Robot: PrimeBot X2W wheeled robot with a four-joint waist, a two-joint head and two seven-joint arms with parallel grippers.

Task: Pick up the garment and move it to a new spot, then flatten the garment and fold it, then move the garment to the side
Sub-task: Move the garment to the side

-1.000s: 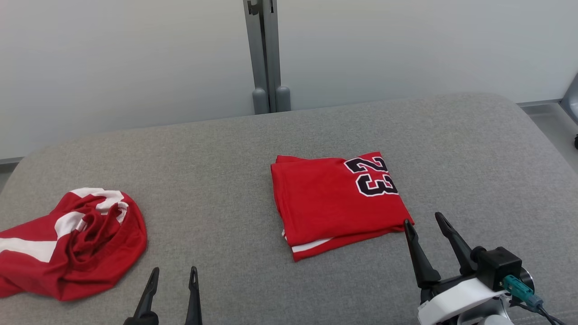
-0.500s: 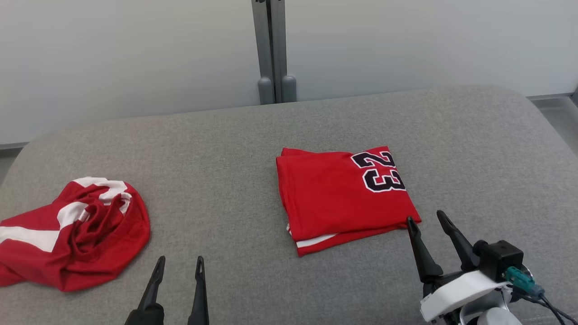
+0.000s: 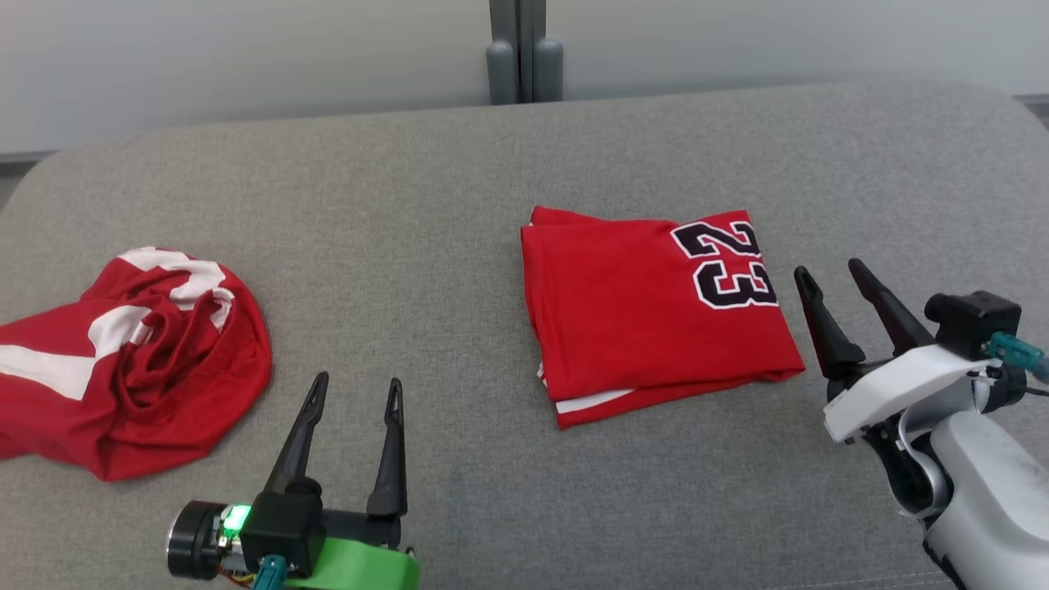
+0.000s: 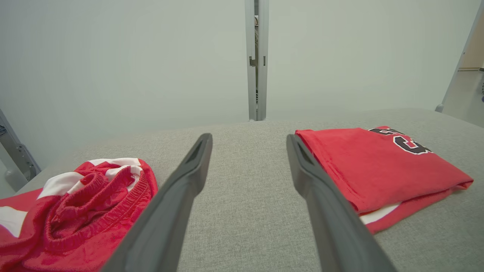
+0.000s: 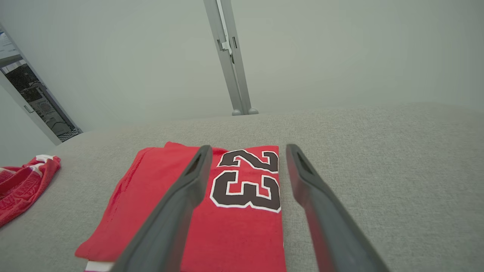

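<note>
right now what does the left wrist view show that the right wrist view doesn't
Left wrist view, not right wrist: the left tool, open, and the crumpled red garment close up with its gathered waistband.
Right wrist view, not left wrist: the right tool, open, the whole number 23 on the folded red garment, and a dark doorway at the left edge.
Both: the two garments lying apart on the grey cushion, and the metal post behind it.

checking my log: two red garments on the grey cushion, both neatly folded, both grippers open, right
Not both: only the 23 jersey is folded; the red and white garment lies crumpled, as the head view shows. Both lie on the grey cushion; left gripper and right gripper are open.
</note>
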